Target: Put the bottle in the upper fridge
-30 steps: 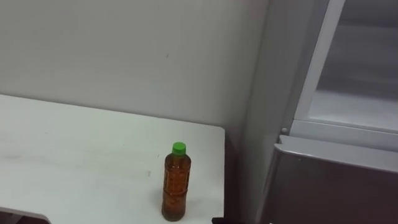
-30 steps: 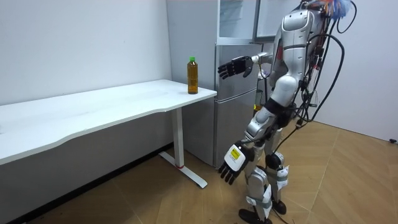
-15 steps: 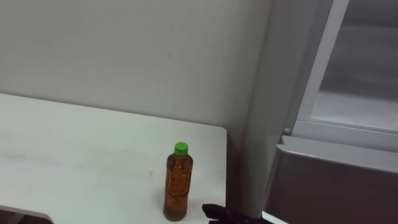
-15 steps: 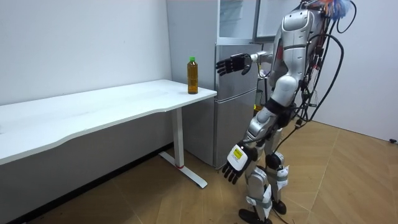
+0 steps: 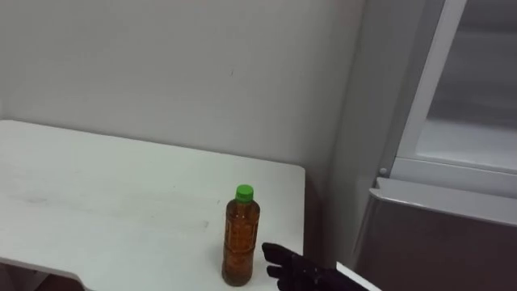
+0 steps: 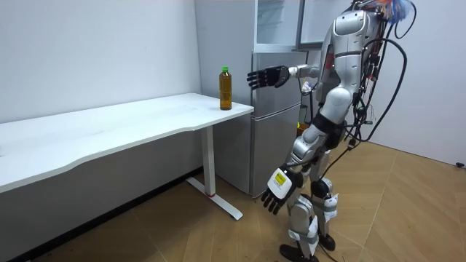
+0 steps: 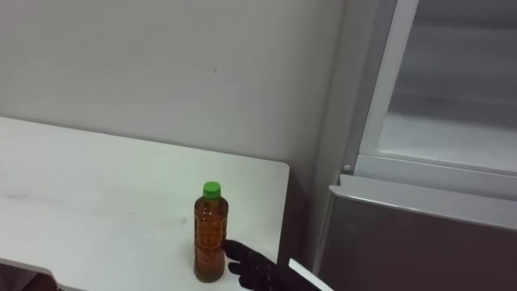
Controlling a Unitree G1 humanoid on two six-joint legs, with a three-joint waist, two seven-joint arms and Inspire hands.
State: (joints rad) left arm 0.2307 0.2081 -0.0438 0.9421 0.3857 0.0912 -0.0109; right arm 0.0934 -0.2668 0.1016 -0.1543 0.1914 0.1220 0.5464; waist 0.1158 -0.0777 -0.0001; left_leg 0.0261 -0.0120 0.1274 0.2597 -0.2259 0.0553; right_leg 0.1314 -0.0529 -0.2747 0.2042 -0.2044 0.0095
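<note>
On the surface (image 5: 121,210) corner beside the fridge (image 5: 452,162): bottle (image 5: 241,238), upright, just left of your right hand (image 5: 295,269), whose fingers are spread and hold nothing. Left hand (image 6: 275,191) hangs slack by the leg; the right is nearer

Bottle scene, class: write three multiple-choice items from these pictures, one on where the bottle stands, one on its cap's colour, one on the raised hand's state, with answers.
1. Where does the bottle stand?
A. on the floor
B. on the table, near the corner beside the fridge
C. on a fridge shelf

2. What colour is its cap?
A. red
B. white
C. green

3. How is the right hand?
A. open, fingers stretched out
B. curled round the bottle
C. a closed fist

Answers: 1 B, it stands upright on the white top by that corner; 2 C, the cap shows green above the brown drink; 3 A, its fingers are straight, beside the bottle.
</note>
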